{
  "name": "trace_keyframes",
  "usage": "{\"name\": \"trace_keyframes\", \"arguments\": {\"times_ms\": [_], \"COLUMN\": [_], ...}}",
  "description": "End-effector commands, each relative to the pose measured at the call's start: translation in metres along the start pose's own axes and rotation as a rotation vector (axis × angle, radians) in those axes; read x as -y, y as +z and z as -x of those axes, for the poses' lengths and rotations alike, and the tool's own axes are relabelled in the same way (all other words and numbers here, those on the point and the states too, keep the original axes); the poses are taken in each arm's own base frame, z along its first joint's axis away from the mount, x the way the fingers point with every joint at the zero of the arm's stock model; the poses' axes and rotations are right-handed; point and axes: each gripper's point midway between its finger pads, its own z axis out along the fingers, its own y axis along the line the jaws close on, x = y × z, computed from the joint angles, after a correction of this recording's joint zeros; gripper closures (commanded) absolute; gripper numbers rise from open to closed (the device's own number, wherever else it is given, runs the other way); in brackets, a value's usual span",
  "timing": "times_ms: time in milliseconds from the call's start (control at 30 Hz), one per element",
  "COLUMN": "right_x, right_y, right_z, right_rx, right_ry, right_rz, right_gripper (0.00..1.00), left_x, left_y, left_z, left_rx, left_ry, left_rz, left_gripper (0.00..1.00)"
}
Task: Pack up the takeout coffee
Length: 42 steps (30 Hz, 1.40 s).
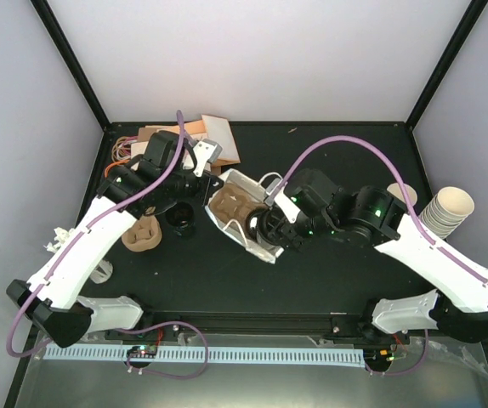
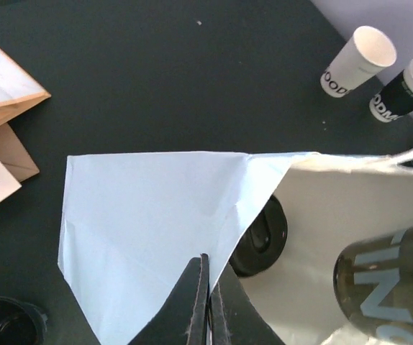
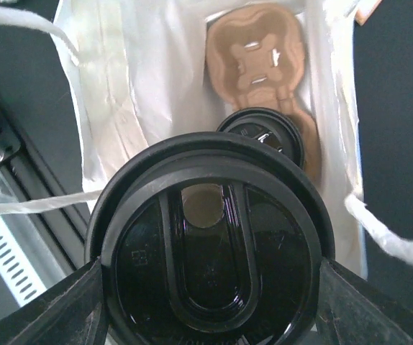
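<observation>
Black plastic fills most of the right wrist view: the round lid of the takeout coffee [image 3: 206,251], clamped on both sides by the right claw [image 1: 271,228], whose jaws stand wide around the cup. The cup sits at the open mouth of the white paper bag [image 1: 246,189], which stands upright in the middle of the desk [image 1: 312,272]. Whether the cup rests on anything cannot be told.

Deeper in the bag lies a brown pulp carrier [image 3: 257,50], and a second lidded cup [image 3: 262,135] is seated in the carrier pocket nearest the held cup.

The left claw [image 2: 208,287] is closed, pinching the bag's far edge between its fingers.

A third lidded cup [image 1: 180,218] stands on the desk just left of the bag, and another pulp carrier [image 1: 142,232] lies beside it, further left. At the right edge are a stack of lidless cups [image 1: 448,208] and a single lidless cup [image 1: 400,194]. Brown paper bags [image 1: 197,132] lie at the back left.
</observation>
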Motion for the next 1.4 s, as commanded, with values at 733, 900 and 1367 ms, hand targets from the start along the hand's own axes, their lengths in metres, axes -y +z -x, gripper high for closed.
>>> {"name": "trace_keyframes", "arguments": {"times_ms": [733,900,1367], "right_x": [-0.023,-0.016,0.019], "right_y": [0.002,0.003,0.011], "right_z": [0.009,0.008,0.006], "right_rx": [0.169,0.217,0.137], "right_ry": [-0.057,-0.033,0.066], "right_rz": [-0.257,-0.285,-0.248], "right_gripper": [0.46,0.42,0.42], "left_x": [0.074,0.061,0.055], "left_y": [-0.033,-0.016,-0.016], "left_z": [-0.020,-0.040,-0.084], "left_rx": [0.095,0.015,-0.066], "left_ry": [0.032,-0.147,-0.604], "left_rz": [-0.352,-0.301,-0.259], "left_gripper": [0.99,0.98,0.96]}}
